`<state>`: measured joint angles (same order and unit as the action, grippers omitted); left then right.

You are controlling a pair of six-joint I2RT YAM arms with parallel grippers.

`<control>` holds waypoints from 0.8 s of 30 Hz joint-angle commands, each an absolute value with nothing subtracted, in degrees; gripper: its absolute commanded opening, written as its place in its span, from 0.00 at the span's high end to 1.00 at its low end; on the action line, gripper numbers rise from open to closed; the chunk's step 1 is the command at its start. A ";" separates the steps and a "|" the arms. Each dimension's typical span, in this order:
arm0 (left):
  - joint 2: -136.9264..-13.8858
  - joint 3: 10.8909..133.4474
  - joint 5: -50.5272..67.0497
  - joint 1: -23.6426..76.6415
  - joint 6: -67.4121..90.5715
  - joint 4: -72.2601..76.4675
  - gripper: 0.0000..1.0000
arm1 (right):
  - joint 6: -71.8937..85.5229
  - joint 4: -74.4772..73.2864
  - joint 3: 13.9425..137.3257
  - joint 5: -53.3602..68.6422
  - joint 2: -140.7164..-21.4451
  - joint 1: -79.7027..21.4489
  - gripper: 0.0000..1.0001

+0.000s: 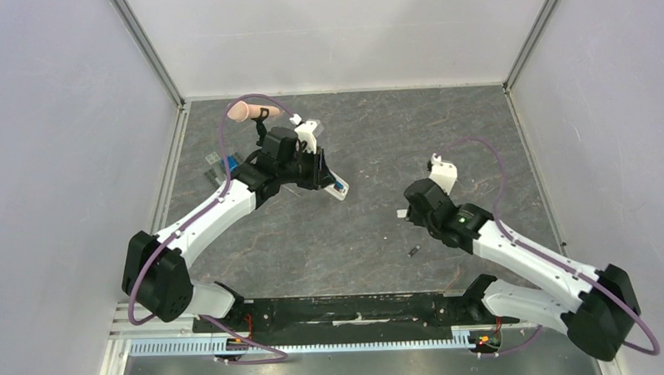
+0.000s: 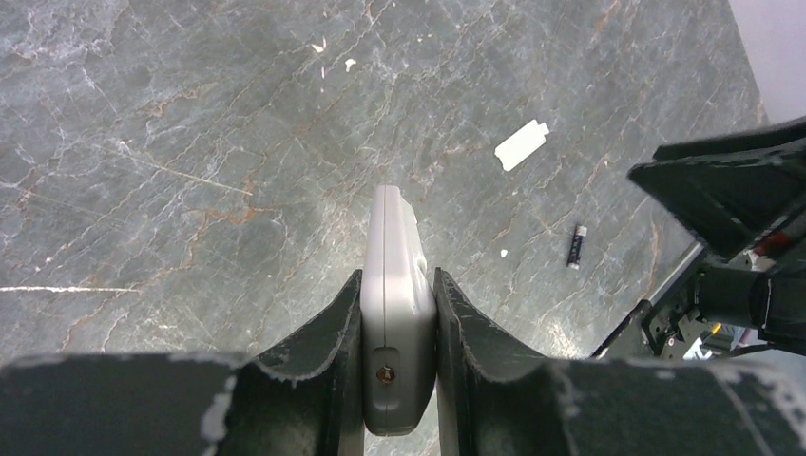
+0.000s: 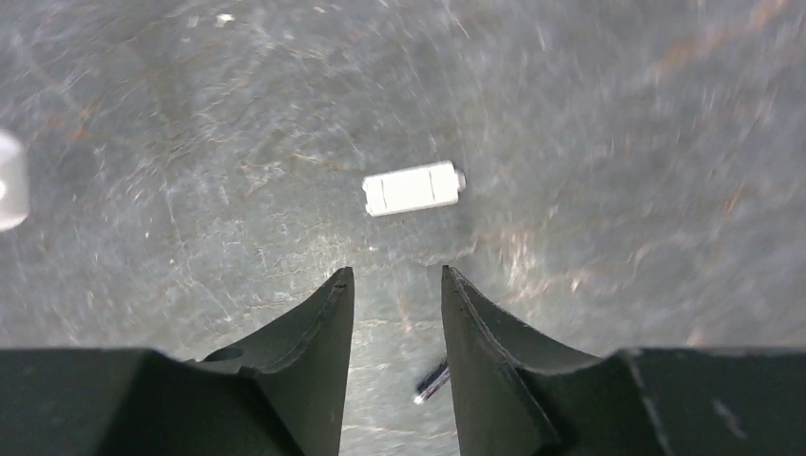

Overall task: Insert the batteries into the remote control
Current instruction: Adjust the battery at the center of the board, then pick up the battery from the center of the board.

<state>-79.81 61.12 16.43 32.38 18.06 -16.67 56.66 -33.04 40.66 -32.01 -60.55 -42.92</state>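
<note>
Remote control (image 2: 394, 313): slim white body, clamped edge-on between the 2 fingers of the left gripper (image 2: 397, 304); held off the table, probably so the other arm can reach its battery bay.
Remote, overhead view (image 1: 337, 187): its end juts from the left gripper toward table centre; a blue spot shows there, possibly 1 battery already seated, too small to confirm.
Left gripper: closed on the remote control, pads flat against both long sides.
Right gripper (image 3: 394, 285): jaws apart, nothing between them; poised above bare table.
Dark battery (image 2: 575, 245): 1 thin dark cylinder with a pale tip, lying loose on the table, well apart from the remote.
Dark battery, right wrist view (image 3: 432, 382): seen through the gap between the right fingers, low in frame, beneath or just behind the fingertips; contact not evident.
Battery cover (image 3: 412, 188): small white rectangular plate, flat on the table just ahead of the right fingertips; likely set aside to expose the bay.
Table (image 1: 373, 253): grey marbled surface.
Pink microphone (image 1: 244, 110): at the far left corner, clear of the work.
Judgement: 1 battery remains to be picked; the right gripper sits nearest it, and must retreat slightly to straddle it.
</note>
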 commanded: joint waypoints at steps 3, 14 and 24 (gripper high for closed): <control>-77.70 63.81 16.22 32.30 14.15 -18.34 0.98 | 11.20 -27.06 50.02 -22.78 -59.09 -42.22 0.56; -79.23 65.81 16.43 29.88 16.06 -17.32 0.98 | -24.71 -42.39 47.77 -12.70 -64.54 -42.19 0.52; -81.10 66.84 12.91 28.15 17.77 -16.62 0.98 | -34.61 -45.97 37.88 -5.78 -59.46 -42.19 0.50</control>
